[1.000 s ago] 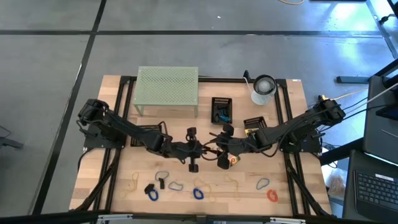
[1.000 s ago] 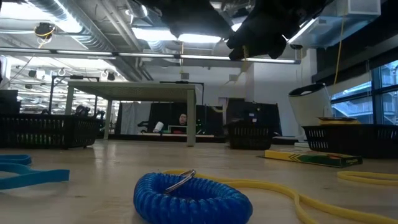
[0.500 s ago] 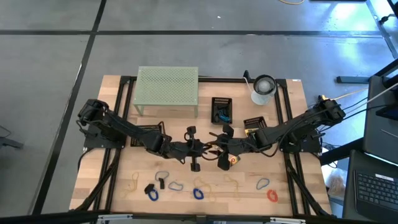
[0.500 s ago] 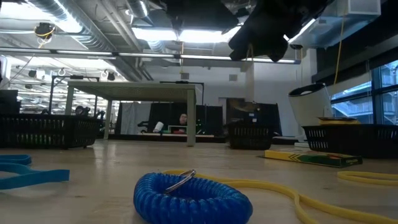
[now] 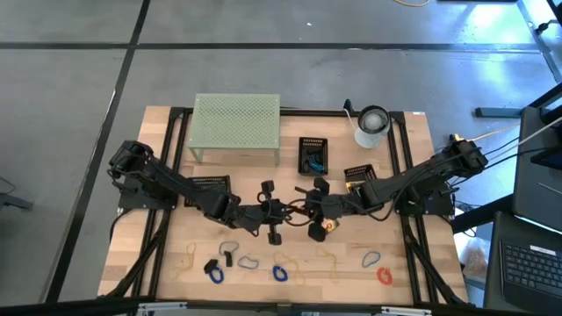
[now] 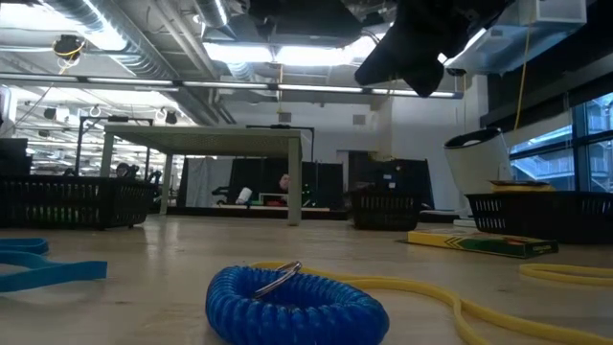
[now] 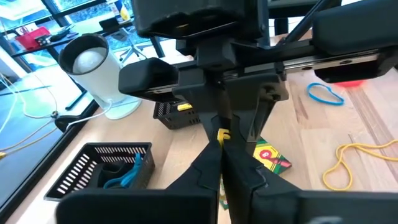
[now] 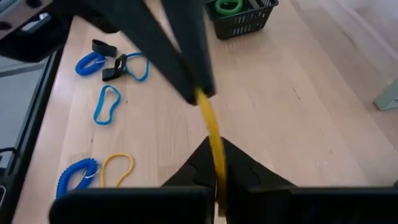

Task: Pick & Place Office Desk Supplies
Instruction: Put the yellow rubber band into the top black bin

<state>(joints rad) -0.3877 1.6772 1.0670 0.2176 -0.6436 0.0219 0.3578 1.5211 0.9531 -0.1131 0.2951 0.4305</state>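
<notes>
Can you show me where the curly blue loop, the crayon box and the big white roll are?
curly blue loop (image 6: 297, 305): low view, its front coils.
crayon box (image 6: 482, 243): low view, its long side.
white roll (image 7: 93, 71): left wrist view, its side wall.

Arms (image 6: 421, 43) cropped in low view

light: bright overhead strips | glare: ceiling, window side | blur: near foreground soft
</notes>
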